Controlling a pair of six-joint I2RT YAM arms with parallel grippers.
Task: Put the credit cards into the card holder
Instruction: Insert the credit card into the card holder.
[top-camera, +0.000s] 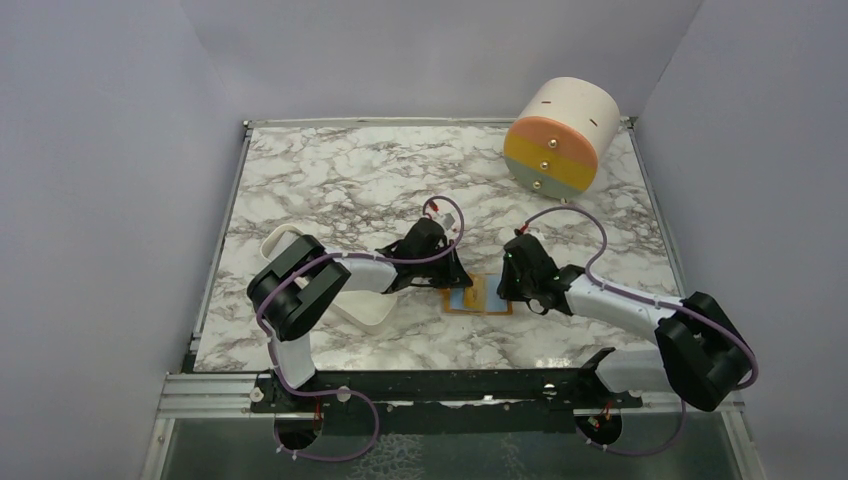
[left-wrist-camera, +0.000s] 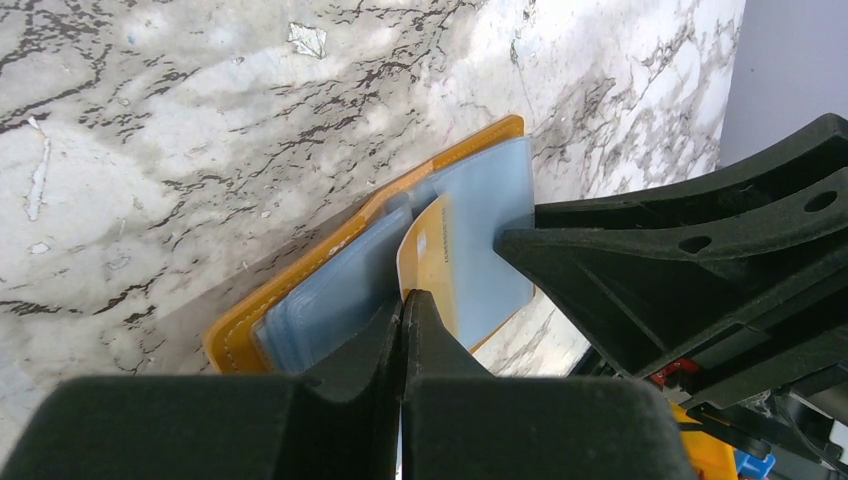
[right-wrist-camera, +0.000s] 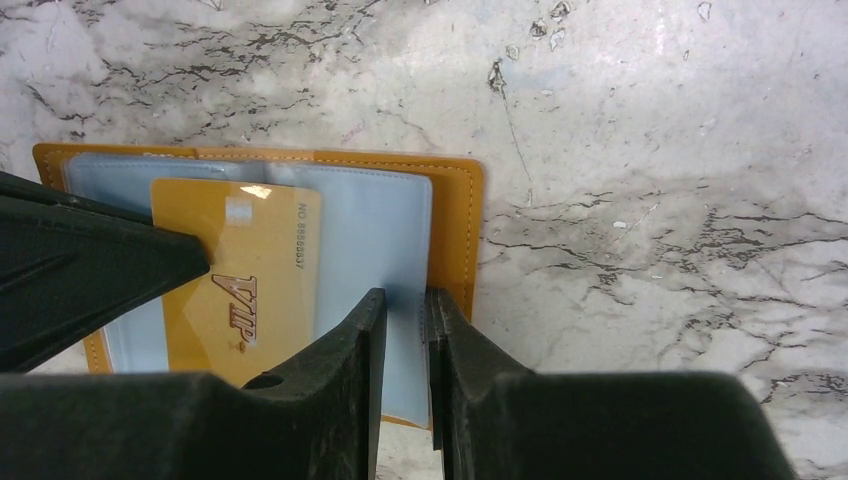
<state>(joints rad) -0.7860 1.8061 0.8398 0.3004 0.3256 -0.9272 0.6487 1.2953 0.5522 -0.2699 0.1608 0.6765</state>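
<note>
Card holder: the card holder (right-wrist-camera: 455, 200) lies opened flat on the marble table (right-wrist-camera: 650, 150), between the two grippers.
Done: one credit card (right-wrist-camera: 240, 290) has reached the holder and lies over its blue-grey sleeve (right-wrist-camera: 370, 220). It seems to be on top of the sleeve, not inside a pocket.
Left to do: this card has to be slid in. No other cards show in any view, so their number cannot be told.
Left gripper: the left gripper (left-wrist-camera: 403, 300) is clenched tight. The card's edge meets the seam of its fingers, apparently pinched.
Right gripper: the right gripper (right-wrist-camera: 405, 295) is closed narrowly on the sleeve's free edge, which looks lifted.
Card: thin, stiff and glossy gold, with rounded corners and raised lettering.
Holder: orange-tan and leather-like, with a stitched border. Its sleeves are smooth, translucent and flexible.
Table: hard and polished, white with grey veins.
</note>
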